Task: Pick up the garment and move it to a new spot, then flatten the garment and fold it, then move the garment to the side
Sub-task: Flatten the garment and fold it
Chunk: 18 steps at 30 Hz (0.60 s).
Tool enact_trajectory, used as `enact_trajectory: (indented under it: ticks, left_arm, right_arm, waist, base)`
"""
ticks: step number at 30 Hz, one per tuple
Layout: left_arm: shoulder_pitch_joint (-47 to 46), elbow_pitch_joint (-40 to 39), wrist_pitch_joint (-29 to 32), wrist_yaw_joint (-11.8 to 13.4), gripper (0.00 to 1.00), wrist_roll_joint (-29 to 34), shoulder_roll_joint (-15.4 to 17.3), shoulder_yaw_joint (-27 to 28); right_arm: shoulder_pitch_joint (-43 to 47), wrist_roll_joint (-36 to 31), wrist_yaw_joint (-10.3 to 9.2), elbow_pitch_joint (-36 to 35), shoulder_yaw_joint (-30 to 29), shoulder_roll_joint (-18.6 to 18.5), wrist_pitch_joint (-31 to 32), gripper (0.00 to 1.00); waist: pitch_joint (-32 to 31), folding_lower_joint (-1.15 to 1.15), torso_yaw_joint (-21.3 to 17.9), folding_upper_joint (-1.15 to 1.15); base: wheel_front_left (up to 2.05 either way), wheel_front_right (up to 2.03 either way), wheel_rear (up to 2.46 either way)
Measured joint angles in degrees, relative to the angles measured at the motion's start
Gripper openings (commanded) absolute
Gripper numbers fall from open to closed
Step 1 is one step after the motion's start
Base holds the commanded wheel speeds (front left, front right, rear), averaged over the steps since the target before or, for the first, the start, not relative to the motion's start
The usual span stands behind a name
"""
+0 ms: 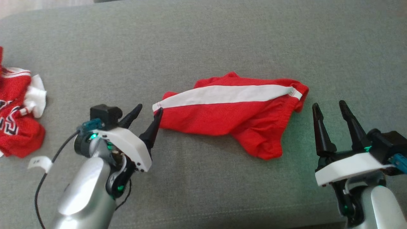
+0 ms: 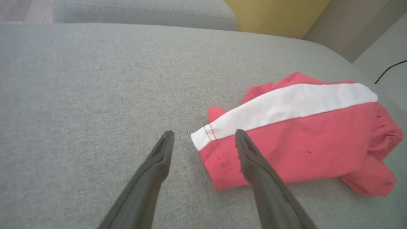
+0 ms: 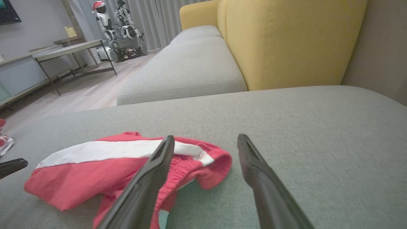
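Both spread: left claw (image 1: pixel 149 107), right claw (image 1: pixel 328 103), flanking shorts (image 1: pixel 229 114); head view adds jersey (image 1: pixel 16 121).

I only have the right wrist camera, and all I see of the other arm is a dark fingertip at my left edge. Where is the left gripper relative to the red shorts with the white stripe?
Observer: The left gripper stands open at the hem end of the red shorts with a white stripe. In the left wrist view the stripe's hem corner sits in the gap between its fingers, lying flat on the grey sofa cushion, not pinched.
Operator: And the red and white scrap at my left edge?
Observer: That is a crumpled red and white jersey with dark lettering, at the cushion's far left, well apart from the shorts.
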Motion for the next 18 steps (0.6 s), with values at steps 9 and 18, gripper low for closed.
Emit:
enact_trajectory:
  ticks: [9, 18]
  left_arm:
    - [-4.7, 5.1, -0.6, -0.6, 1.00, -5.1, 0.3, -4.3]
    - [-5.7, 5.3, -4.6, -0.6, 0.00, -6.4, 2.6, -8.2]
  right_arm:
    - [-1.8, 0.1, 0.00, 0.9, 0.0, 0.2, -0.4, 1.00]
    - [-2.0, 0.1, 0.00, 1.6, -0.5, 0.4, -0.6, 1.00]
  waist:
    - [1.6, 0.00, -1.3, 0.00]
    - [1.4, -0.01, -1.2, 0.00]
  base:
    - [0.00, 0.00, 0.00]
    - [0.00, 0.00, 0.00]
